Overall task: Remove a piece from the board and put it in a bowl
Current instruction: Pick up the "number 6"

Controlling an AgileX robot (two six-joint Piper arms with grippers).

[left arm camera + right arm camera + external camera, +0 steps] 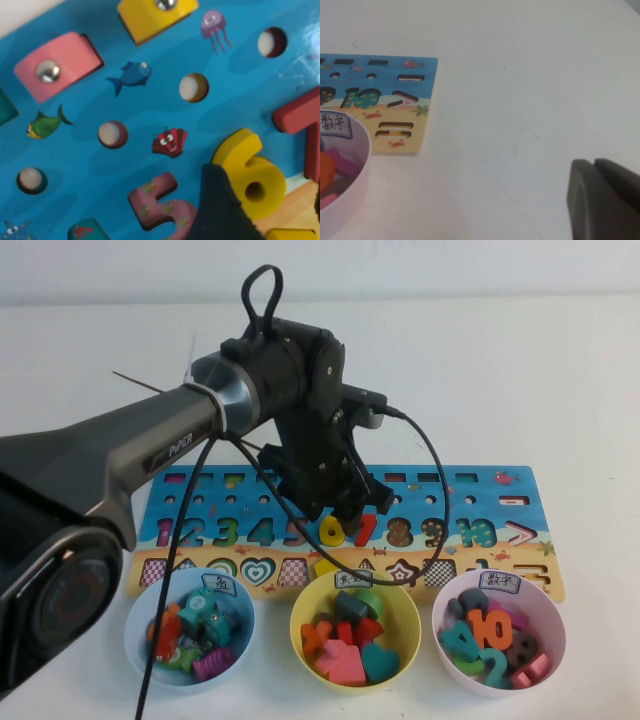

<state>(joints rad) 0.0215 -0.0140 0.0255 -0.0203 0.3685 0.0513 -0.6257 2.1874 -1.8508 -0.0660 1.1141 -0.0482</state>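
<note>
Bowl (548,612) holds loose numbers; left pincer (345,512) spread above piece (333,531).

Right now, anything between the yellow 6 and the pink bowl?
High view: the red 7, more board, its shape row. Open left gripper hovers over the yellow 6; right gripper parked, shut, beyond pink bowl.

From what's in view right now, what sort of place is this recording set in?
Likely a lab tabletop test bench: a bare white table, a blue-and-sandy number puzzle board, three plastic sorting bowls, the left gripper above a yellow "6" piece.
</note>
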